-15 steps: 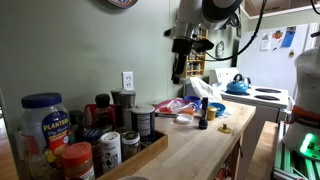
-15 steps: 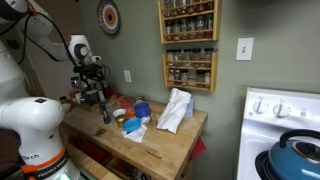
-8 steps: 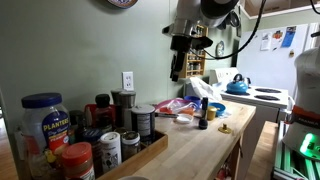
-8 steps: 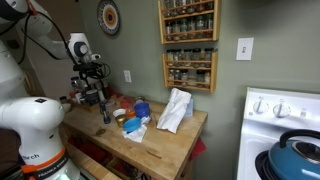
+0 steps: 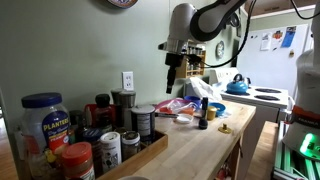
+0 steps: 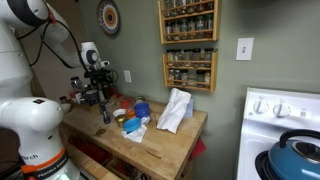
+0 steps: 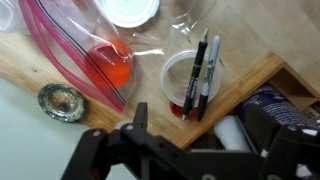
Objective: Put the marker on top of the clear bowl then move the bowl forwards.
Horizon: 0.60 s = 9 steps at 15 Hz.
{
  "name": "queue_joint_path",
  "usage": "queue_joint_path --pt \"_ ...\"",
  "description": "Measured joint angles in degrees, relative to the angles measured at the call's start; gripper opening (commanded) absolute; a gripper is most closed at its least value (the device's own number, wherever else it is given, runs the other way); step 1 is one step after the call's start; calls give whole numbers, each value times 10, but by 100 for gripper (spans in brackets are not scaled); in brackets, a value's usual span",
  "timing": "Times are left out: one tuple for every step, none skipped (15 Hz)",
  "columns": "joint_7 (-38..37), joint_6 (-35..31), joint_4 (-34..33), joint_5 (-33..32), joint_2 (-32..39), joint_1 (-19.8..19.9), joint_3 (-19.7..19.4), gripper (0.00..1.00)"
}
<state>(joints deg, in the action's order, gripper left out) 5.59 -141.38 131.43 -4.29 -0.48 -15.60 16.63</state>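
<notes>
In the wrist view the gripper has its jaws spread apart with nothing between them, so it is released and holds nothing. In an exterior view the gripper hangs well above the wooden counter, pointing straight down.

Just ahead of the fingertips in the wrist view, roughly centred between them, sits the clear bowl on the wooden counter. The marker stands upright in the bowl. A black-barrelled pen stands alongside the marker, touching or nearly touching it, also in the bowl.

To one side of the bowl, further from the gripper's centre line, a clear plastic bag with a pink zip edge spreads over the counter; a red object shows through it, close to the bowl. Beyond the bag is a white round lid. A small round metallic dish lies near the gripper's outer finger. On the opposite side a dark jar stands beside the other finger.
</notes>
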Motion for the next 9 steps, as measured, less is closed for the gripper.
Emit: queue_joint_path --pt "-11 -10 -4 -15 16 2 -2 100" --pt "-22 -19 -8 -29 31 3 -4 100" --pt "-30 -29 -10 -40 44 3 -7 100" --pt "-37 -38 -10 -50 56 3 -10 100" --pt "-45 -48 -10 -59 67 3 -12 100" --pt "-51 -57 -10 -66 77 3 -14 100" --pt "-57 -65 -10 -73 86 3 -16 100" --pt "-66 -75 -10 -81 94 2 -19 100" --pt "-74 -83 -10 -89 101 2 -22 100"
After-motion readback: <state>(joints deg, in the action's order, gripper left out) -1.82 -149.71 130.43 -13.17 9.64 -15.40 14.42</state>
